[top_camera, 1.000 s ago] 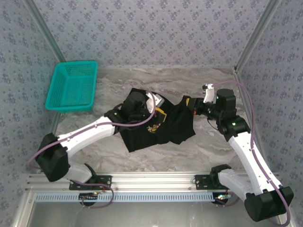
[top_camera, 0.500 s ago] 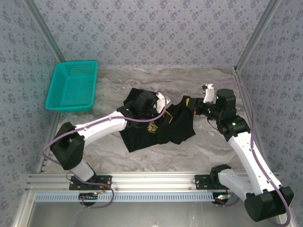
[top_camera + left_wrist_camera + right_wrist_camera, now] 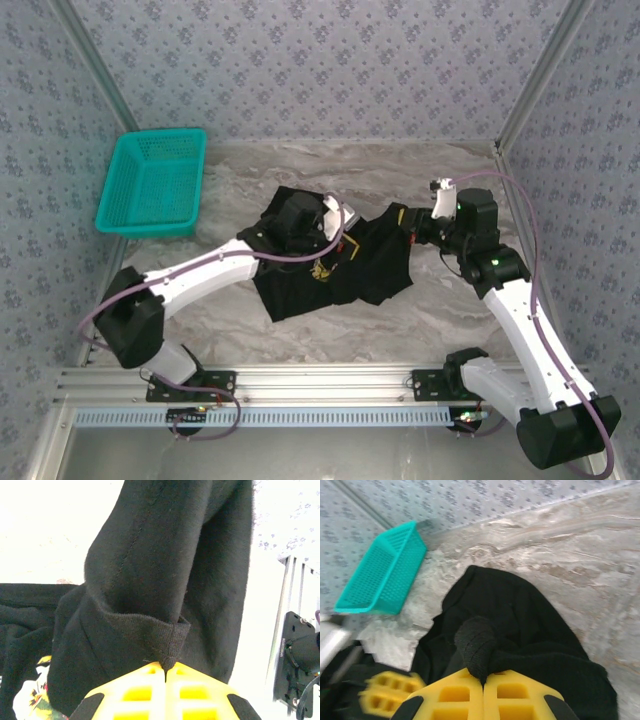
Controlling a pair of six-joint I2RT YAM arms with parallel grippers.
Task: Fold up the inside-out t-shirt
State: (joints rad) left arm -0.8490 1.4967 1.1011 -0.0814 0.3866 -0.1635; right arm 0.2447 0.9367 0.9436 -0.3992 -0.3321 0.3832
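Marble-patterned table (image 3: 330, 170), walled on three sides by blue flowered panels.

Left arm (image 3: 200, 270) reached from its near-left base up and right onto the cloth. Right arm (image 3: 520, 310) reached from near right up and left to the cloth's right edge.

Inside-out t-shirt (image 3: 370, 270) lay crumpled at mid-table between the two wrists, mostly black face up. The far part was bunched and raised where the grippers had it; the near part was spread flat on the marble.

Teal plastic basket (image 3: 155, 183) stood at far left, against the left wall, well apart from the shirt. It sat upright, and its perforated floor was in plain sight from wall to wall. The right wrist view had it at upper left (image 3: 380, 575), tilted by the camera angle.

Left gripper (image 3: 165, 666): yellow fingers pressed together, pinching a ribbed hem edge of the shirt (image 3: 165, 570), with black cloth draped in a tall fold beyond.

Right gripper (image 3: 484, 677): yellow fingers likewise clenched, nipping a rolled knob of black cloth (image 3: 520, 615) at the shirt's right side.

Floral print (image 3: 322, 270): a patch of yellow and pink showed near the shirt's middle, below the left wrist. It also appeared at lower left of the left wrist view (image 3: 30, 700).
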